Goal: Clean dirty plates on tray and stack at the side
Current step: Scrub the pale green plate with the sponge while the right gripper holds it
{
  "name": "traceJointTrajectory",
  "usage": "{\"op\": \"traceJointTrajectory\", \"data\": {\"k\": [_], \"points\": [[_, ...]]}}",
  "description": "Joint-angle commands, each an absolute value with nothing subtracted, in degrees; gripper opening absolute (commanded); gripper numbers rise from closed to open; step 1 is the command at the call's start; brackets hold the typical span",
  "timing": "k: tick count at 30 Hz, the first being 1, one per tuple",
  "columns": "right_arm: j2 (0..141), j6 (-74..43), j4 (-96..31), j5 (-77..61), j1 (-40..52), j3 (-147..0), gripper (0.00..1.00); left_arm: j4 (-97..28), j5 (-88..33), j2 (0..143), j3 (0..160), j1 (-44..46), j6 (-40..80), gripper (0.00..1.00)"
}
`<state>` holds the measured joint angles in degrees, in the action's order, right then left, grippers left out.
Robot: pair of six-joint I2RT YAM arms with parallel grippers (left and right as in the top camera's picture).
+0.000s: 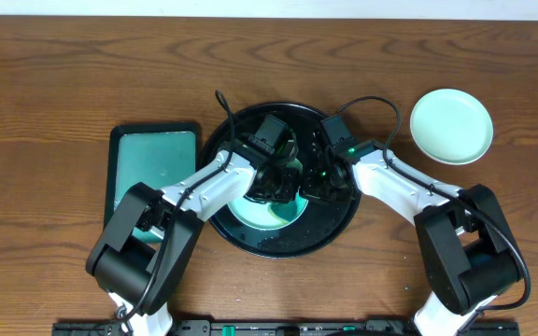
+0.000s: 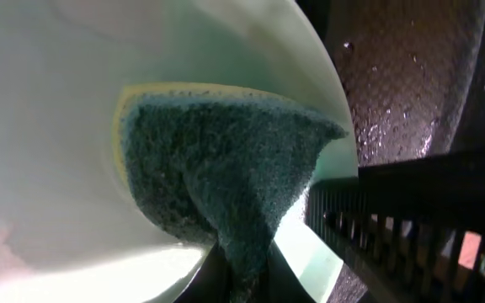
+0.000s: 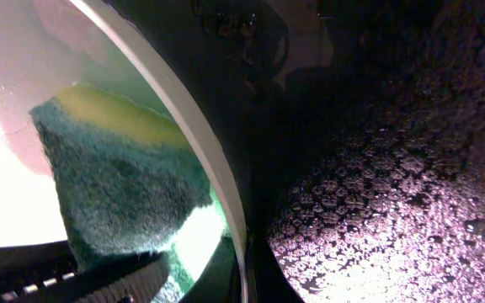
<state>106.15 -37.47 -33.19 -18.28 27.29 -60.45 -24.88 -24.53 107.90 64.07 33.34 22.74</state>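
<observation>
Brown wooden table (image 1: 63, 84) fills the overhead view, with a black tray (image 1: 283, 250) in the centre. Inside it lies a mint plate (image 1: 261, 217) under both grippers. The left gripper (image 1: 274, 182) pinches a green sponge (image 2: 217, 168), which is pressed on this plate. The right gripper (image 1: 318, 182), at the plate's right edge, is shut. A second mint plate (image 1: 451, 126) rests on the table at upper right. A green rectangular tray (image 1: 152, 159) sits at centre left.

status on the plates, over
Left gripper shut on sponge, pressed on green plate in black tray. Right gripper at that plate's rim, jaws shut. Second plate set aside, right of tray.
</observation>
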Motion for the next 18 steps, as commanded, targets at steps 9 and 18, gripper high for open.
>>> {"op": "traceJointTrajectory", "data": {"k": [9, 18], "points": [[108.07, -36.99, -36.21, -16.75, 27.83, -59.27, 0.01, -21.08, 1.13, 110.50, 63.40, 19.46, 25.41, 0.07], [108.07, -36.99, -36.25, -16.73, 27.83, -59.27, 0.01, -27.03, 1.61, 110.50, 63.40, 11.27, 25.43, 0.07]]}}
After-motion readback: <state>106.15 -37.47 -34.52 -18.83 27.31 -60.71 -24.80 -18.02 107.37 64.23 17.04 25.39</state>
